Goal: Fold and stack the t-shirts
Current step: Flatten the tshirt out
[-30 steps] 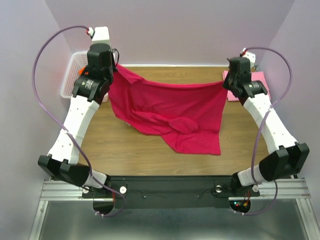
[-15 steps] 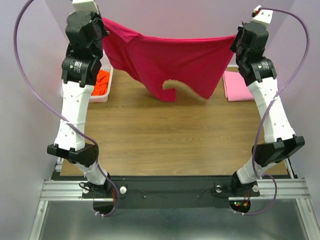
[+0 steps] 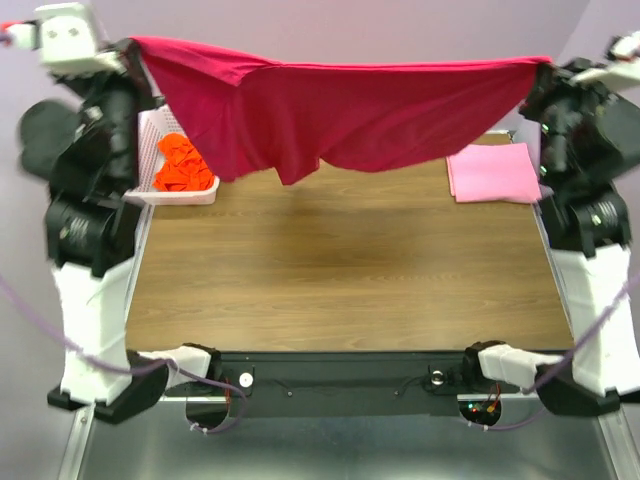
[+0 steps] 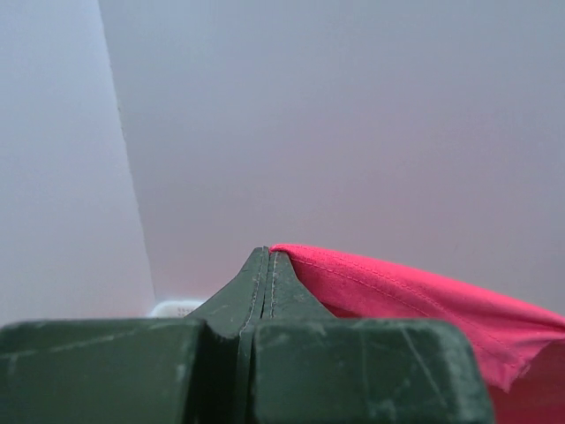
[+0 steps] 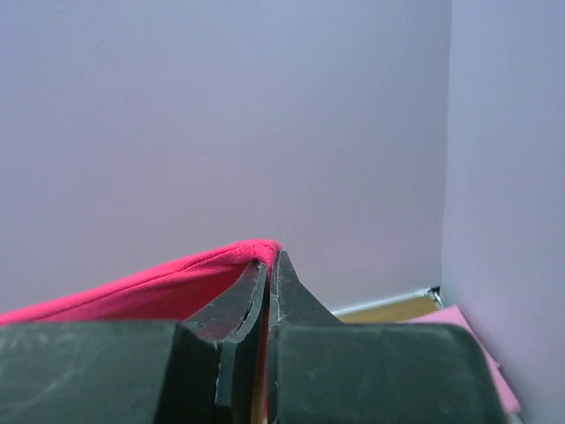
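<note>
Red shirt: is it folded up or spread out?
Spread out. The red shirt hangs stretched in the air, one corner pinched in the left gripper, the other in the right gripper.

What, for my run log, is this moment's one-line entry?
left gripper: shut on red shirt, stretched aloft | right gripper: same | pink shirt: folded, on table | orange shirt: in basket

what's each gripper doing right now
left gripper: closed, holding a corner of the crimson-red t-shirt
right gripper: closed, holding the opposite corner of that shirt
</note>
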Robot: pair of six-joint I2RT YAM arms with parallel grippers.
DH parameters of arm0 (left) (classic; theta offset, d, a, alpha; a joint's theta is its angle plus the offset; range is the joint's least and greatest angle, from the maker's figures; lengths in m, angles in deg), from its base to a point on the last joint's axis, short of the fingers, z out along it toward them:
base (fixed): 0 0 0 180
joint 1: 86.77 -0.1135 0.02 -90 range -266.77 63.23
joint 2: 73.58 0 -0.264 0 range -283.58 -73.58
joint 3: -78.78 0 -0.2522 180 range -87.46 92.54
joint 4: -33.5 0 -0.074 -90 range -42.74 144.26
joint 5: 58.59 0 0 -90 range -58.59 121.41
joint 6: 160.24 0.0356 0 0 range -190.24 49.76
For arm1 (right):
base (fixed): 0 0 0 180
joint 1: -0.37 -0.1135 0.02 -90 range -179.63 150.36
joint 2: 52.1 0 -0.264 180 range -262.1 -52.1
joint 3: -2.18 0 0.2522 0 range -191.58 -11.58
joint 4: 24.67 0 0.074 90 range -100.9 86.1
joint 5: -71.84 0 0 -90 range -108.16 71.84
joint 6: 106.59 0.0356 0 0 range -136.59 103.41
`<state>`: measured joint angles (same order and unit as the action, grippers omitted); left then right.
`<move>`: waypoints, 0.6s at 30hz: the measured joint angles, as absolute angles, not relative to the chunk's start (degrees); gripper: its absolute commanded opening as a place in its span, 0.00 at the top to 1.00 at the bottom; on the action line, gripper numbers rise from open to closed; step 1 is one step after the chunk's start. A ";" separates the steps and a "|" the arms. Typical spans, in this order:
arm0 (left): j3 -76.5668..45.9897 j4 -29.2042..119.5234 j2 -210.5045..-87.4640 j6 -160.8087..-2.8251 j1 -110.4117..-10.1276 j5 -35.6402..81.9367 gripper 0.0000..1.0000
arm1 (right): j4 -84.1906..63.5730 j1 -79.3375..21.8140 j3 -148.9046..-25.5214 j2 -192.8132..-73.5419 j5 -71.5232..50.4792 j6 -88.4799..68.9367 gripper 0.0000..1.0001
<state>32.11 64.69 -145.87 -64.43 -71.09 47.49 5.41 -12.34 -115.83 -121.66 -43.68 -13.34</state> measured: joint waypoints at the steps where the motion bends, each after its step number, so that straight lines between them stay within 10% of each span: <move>1: 32.09 64.96 -143.88 -64.11 -71.09 47.11 1.00 | 4.95 -12.37 -114.89 -119.84 -42.96 -13.52 0.99; 18: 23.98 64.30 -136.84 -60.89 -71.11 42.72 1.00 | 2.96 -12.37 -106.51 -109.48 -34.44 -13.10 0.99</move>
<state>23.98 64.30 -136.84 -60.89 -71.11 42.72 2.96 -12.37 -106.51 -109.48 -34.44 -13.10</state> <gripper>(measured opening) 0.018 0.029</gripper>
